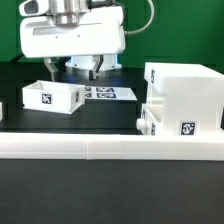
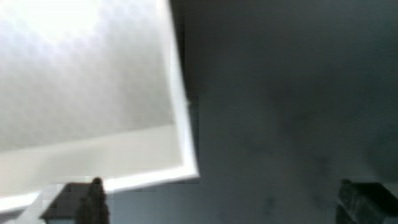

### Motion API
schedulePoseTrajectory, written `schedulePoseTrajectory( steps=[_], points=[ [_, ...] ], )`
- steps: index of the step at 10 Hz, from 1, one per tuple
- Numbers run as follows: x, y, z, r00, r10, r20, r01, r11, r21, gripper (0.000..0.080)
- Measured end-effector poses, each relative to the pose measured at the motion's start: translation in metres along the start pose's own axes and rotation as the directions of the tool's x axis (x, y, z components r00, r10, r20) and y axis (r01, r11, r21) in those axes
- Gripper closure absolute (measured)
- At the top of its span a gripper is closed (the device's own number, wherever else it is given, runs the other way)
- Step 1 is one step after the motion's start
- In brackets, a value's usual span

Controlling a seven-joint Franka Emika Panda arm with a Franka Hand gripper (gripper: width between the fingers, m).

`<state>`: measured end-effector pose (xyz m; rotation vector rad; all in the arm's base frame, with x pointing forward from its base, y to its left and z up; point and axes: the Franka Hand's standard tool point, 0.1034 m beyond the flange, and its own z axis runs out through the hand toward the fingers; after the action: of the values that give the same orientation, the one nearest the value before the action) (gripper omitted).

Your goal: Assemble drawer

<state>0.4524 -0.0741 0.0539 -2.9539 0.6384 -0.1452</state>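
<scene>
The jaws hang wide open and empty, fingertips (image 2: 80,200) bare over the dark desk (image 1: 120,200). They are up beyond the loose tray (image 1: 52,97), which sits well apart from the housing (image 1: 185,95), on the exterior view's left of it. A second tray (image 1: 150,122) seems already seated low in the housing. The step in hand is probably fetching the loose tray. The next move calls for descending, straddling one tray wall, closing, then carrying the tray to the housing.

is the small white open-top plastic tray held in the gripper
No, the gripper hovers open and empty, apart from the tray.
</scene>
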Motion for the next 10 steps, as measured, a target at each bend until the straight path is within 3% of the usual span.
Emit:
schedulePoseTrajectory(
  steps=[4, 7, 10],
  points=[
    [0.001, -0.001, 0.000, 1.000, -0.017, 0.006, 0.017, 1.000, 0.004, 0.0151],
    [-0.021, 0.014, 0.014, 1.000, 0.004, 0.011, -0.004, 1.000, -0.005, 0.0151],
    [-0.032, 0.017, 0.028, 1.000, 0.003, 0.007, -0.003, 1.000, -0.012, 0.0151]
  ],
)
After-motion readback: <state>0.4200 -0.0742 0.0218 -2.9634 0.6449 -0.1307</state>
